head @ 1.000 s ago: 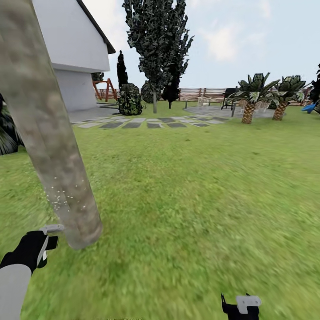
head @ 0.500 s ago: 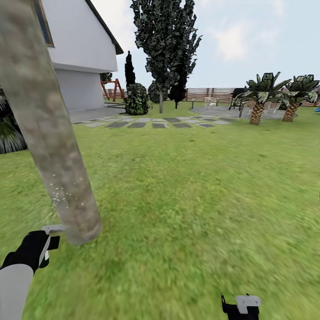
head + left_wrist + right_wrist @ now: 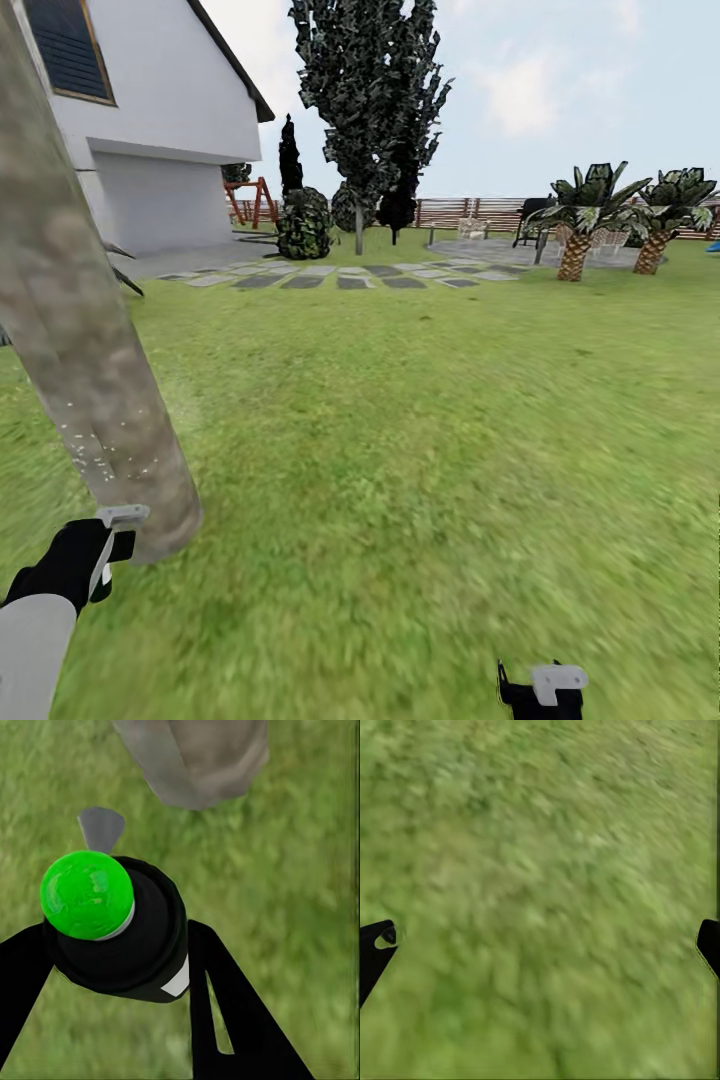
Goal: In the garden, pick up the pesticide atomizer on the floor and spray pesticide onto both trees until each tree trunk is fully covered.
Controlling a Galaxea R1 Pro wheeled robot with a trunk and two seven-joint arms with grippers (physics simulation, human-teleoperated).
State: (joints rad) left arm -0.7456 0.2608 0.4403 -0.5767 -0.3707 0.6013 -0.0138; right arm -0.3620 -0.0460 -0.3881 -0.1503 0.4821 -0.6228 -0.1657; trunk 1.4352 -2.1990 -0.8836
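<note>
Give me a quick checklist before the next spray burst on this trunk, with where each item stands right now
1. Atomizer held by left gripper: ok.
2. Nozzle close to tree trunk: ok.
3. Spray landing on trunk: ok, white specks low down.
4. Trunk fully covered: not ok, upper trunk looks bare.
5. Right gripper open over grass: ok.
6. Second tree's state: cannot tell.

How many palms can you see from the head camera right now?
2 short palms, side by side at the far right near the fence: one beside the patio, the other just right of it. More could be hidden beyond the picture's right edge.
</note>
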